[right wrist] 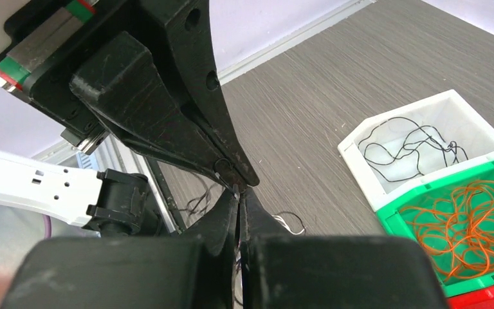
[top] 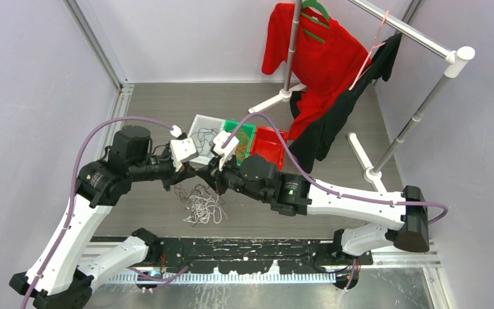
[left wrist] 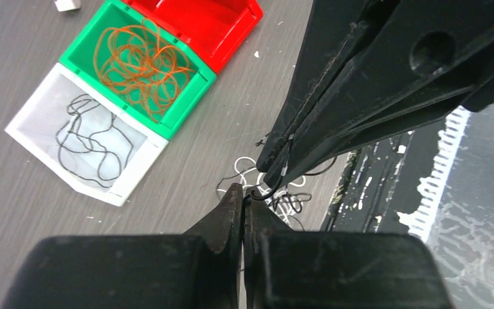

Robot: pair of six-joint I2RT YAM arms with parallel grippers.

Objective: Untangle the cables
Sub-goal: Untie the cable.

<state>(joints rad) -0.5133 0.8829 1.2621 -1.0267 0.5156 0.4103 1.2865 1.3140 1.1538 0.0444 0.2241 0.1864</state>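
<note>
Our left gripper (left wrist: 242, 193) and right gripper (left wrist: 271, 174) meet tip to tip, jaws pinched shut on what looks like one black cable (left wrist: 260, 194), above the tangled cables (top: 201, 206) so we can pull it free.

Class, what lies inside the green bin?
The green bin holds a loose tangle of orange cables; its floor shows through the loops. Nothing else shows, though crossing strands hide bits of floor.

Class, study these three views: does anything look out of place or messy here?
Yes: a tangle of white and black cables lies loose on the table, outside the bins; the white bin and green bin hold one colour each.
</note>
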